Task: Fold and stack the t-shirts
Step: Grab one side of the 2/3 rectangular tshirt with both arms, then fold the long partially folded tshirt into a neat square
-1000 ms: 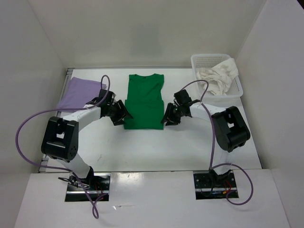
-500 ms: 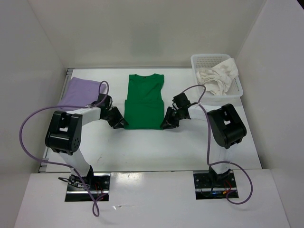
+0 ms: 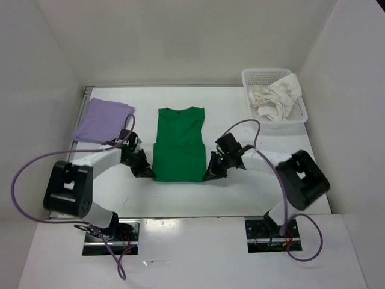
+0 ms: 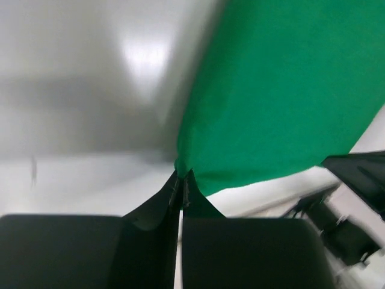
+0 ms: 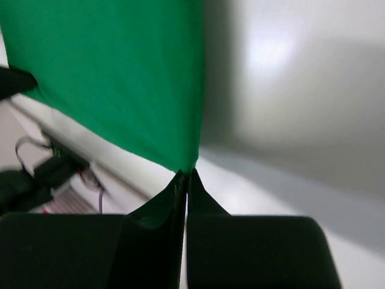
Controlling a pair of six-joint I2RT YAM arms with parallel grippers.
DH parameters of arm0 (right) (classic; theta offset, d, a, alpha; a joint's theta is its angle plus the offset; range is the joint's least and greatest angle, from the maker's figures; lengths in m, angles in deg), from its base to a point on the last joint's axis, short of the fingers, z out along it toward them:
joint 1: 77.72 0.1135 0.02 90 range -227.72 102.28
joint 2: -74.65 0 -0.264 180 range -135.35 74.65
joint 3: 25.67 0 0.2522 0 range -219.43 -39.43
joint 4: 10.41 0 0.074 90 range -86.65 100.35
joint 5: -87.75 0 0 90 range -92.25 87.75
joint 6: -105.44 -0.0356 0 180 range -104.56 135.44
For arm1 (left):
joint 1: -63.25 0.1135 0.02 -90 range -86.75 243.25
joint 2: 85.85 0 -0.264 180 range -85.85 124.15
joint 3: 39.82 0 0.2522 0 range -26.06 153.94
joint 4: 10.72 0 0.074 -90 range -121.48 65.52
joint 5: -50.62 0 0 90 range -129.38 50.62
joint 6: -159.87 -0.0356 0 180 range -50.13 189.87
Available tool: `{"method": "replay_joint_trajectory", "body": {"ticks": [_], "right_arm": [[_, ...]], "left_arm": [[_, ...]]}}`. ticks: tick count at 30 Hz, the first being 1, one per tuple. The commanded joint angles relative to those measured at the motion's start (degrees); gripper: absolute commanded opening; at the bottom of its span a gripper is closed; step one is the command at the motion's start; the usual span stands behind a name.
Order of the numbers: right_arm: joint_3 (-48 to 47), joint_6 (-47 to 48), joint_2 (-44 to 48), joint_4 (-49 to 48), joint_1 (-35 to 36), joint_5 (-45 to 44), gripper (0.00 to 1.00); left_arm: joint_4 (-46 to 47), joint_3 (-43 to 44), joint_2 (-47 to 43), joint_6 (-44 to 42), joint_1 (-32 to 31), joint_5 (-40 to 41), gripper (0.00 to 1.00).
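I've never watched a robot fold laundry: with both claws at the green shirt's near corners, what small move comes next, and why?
Probably open both claws slightly, together. The left claw and right claw are each shut on a near corner of the green shirt, which lies flat; letting go leaves it in its new place and frees the claws for the next grip.

Matt soft cloth: green t-shirt (image 3: pixel 178 144); smooth, slightly glossy white table (image 3: pixel 180 195); white plastic mesh basket (image 3: pixel 263 71).

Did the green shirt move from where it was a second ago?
Yes. The green t-shirt slid toward the near side: its collar went from level with the white mesh basket's middle to nearly level with its near wall.
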Motion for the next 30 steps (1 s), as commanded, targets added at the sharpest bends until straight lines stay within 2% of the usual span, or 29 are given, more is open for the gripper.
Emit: {"method": "replay_joint_trajectory", "body": {"ticks": [1,5,6,8,9,11,13,15,17,18,23,25,28,29,30], "right_arm": [[5.27,-3.75,10.91,5.01,3.5,-1.35,0.0],[4.68,-5.52,22.86,15.53,6.67,-1.87,0.0],[2.32,-5.52,25.85,16.96,5.19,-2.48,0.0],[-2.59,-2.29,25.88,17.77,1.94,-0.39,0.0],[-4.8,-0.96,23.87,17.77,-1.64,0.23,0.0],[-12.16,3.5,19.57,17.77,-4.3,0.23,0.0],[-21.55,6.07,11.49,17.77,-6.77,-0.29,0.0],[-26.51,7.92,4.48,16.54,-8.78,-0.91,0.0],[-33.72,9.33,-1.17,16.54,-10.72,0.75,0.0],[-38.44,10.47,-6.85,16.54,-12.12,0.76,0.0],[-52.79,12.23,-23.49,17.41,-14.51,2.68,0.0],[-59.65,12.24,-30.42,18.64,-15.04,3.22,0.0],[-66.48,11.37,-34.67,18.99,-16.26,3.22,0.02],[-68.61,10.75,-37.47,19.61,-16.27,4.09,0.08],[-72.11,10.05,-38.45,19.61,-16.27,4.1,0.15]], "left_arm": [[-12.53,-1.58,-10.44,-6.13,-0.15,-1.9,0.0],[-25.36,1.14,-19.87,-7.29,-0.85,-5.51,0.0],[-28.86,5.15,-20.49,-7.29,-0.85,-4.64,0.0],[-28.38,9.56,-19.88,-6.68,-1.55,-4.63,0.0],[-26.89,11.67,-18.23,-5.98,-1.55,-4.63,0.0],[-21.62,18.18,-14.89,-5.44,0.1,-4.1,0.0],[-17.92,26.66,-6.64,-5.44,0.64,-3.76,0.0],[-13.2,32.06,1.01,-4.83,1.17,-4.28,0.0],[-11.42,38.72,8.28,-3.96,1.17,-1.04,0.0],[-9.84,40.59,10.94,-3.34,1.95,-1.03,0.0],[-7.45,50.17,26.57,-2.28,3.98,1.52,0.0],[-6.93,54.38,29.85,-1.66,4.69,1.52,0.03],[-4.83,55.82,33.37,0.88,6.27,2.49,0.08],[-3.34,56.43,34.07,1.5,7.05,1.88,0.11],[-2.71,56.43,34.08,2.72,7.93,1.87,0.22]]}}
